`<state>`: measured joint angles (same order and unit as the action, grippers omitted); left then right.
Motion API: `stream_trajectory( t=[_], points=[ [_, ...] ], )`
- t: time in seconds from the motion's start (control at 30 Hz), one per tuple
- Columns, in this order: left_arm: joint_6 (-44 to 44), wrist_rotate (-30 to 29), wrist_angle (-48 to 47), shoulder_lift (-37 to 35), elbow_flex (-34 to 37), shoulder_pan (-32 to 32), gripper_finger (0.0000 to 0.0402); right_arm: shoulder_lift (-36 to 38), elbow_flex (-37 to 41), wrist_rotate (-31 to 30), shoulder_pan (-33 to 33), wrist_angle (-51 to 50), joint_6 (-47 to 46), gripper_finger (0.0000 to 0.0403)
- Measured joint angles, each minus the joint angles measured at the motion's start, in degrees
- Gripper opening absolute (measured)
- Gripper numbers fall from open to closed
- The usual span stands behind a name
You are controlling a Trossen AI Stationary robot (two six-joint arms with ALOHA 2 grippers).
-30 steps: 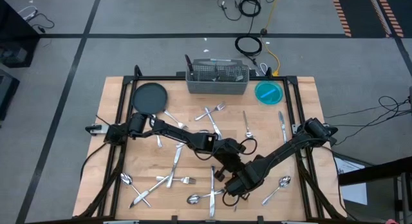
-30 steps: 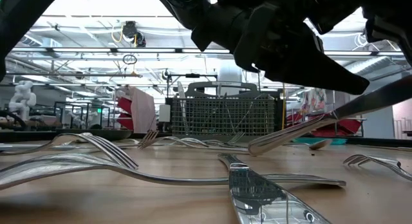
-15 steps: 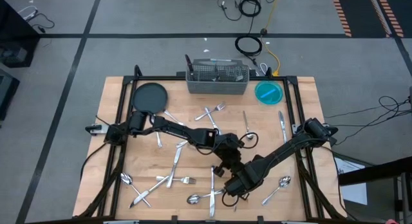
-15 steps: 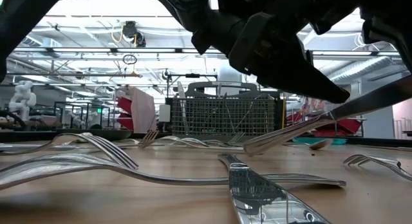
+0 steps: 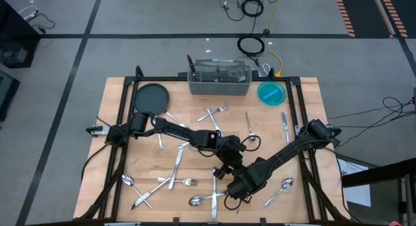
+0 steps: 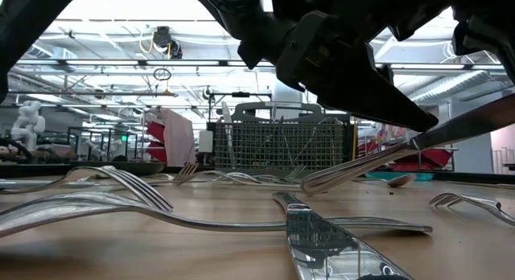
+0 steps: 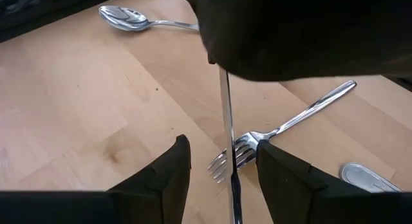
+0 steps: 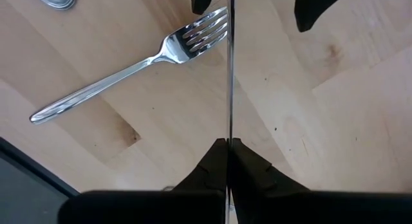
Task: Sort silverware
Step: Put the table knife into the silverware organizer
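Two robot arms meet above the middle of the wooden table (image 5: 123, 102), where a table knife (image 8: 230, 69) stands edge-on between them. The right gripper (image 8: 228, 144) is clamped tight on one end of the knife, holding it off the boards. The left gripper (image 7: 219, 158) has its fingers spread either side of the blade, not touching it. A fork (image 8: 129, 63) lies on the table just beneath. More silverware (image 5: 170, 177) is scattered about, well apart from the wire-mesh caddy (image 5: 219, 80) at the far edge.
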<state>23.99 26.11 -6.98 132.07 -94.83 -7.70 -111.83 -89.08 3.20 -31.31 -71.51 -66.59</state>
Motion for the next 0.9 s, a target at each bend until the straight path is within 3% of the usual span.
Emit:
stream_trajectory(
  t=[0.4, 0.6, 0.67, 0.77, 0.9],
  points=[
    [-2.3, -2.9, -2.9, -0.2, 0.0, -0.2, 0.018, 0.0, 0.0, -0.1, 0.1, 0.2, -0.4, 0.0],
    [-13.7, -5.9, -3.8, -0.3, 0.0, 1.1, 0.018, 0.0, 0.0, -0.1, 0.2, -0.8, -1.4, 0.0],
    [-18.3, -8.8, -5.8, -0.1, 0.0, 2.4, 0.018, 0.1, -0.4, -3.0, 0.0, 0.2, -1.4, 0.0],
    [-18.9, -10.2, -8.9, 0.3, 0.4, 3.9, 0.018, 0.8, -0.7, -4.7, 0.5, 1.5, -1.4, 0.0],
    [-18.2, -6.8, -11.2, 0.4, 0.1, 5.4, 0.018, 0.2, -0.4, -4.2, 0.5, 2.2, -1.1, 0.0]
  ],
)
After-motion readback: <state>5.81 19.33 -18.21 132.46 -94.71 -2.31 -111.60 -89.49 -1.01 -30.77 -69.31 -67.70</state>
